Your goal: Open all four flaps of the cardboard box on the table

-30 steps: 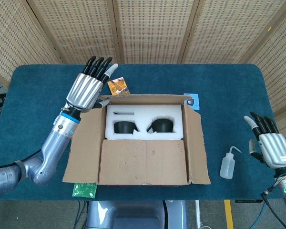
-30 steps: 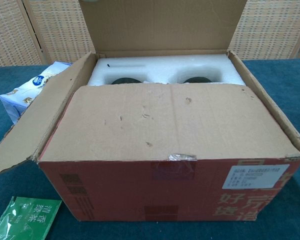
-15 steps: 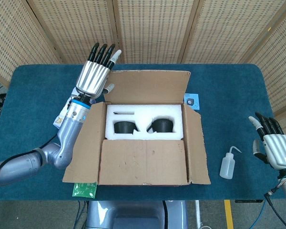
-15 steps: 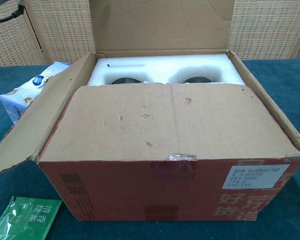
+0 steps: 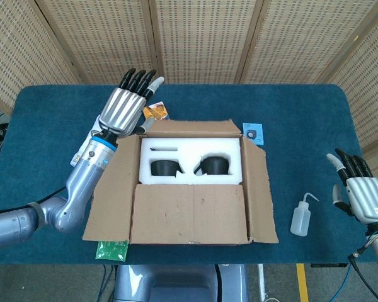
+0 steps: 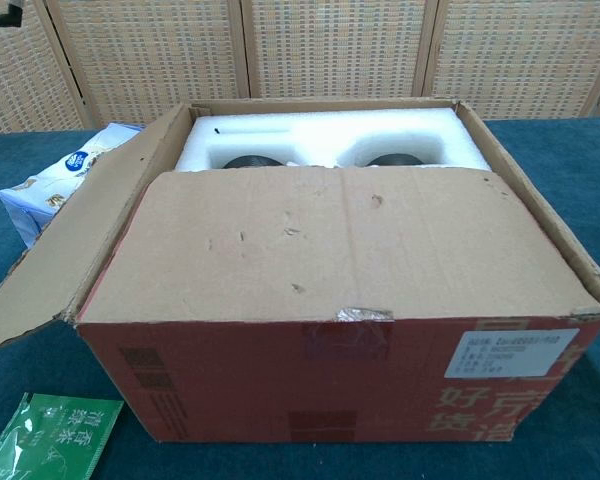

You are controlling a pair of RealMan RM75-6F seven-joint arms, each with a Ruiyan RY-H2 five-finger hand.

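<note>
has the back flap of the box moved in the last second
Yes. The back flap stood upright above the white foam insert half a second ago; it now folds outward, away from it.

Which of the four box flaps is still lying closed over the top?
The near flap, on the robot's side: it lies flat over the front half of the cardboard box. The far, left and right flaps are folded away, exposing the white foam.

green packet: 甜菜茶 | cardboard box: 好货

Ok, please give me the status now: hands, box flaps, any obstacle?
Left hand open at far-left corner; right hand open, idle. Near flap covers cardboard box; others folded out. Squeeze bottle beside it.
</note>
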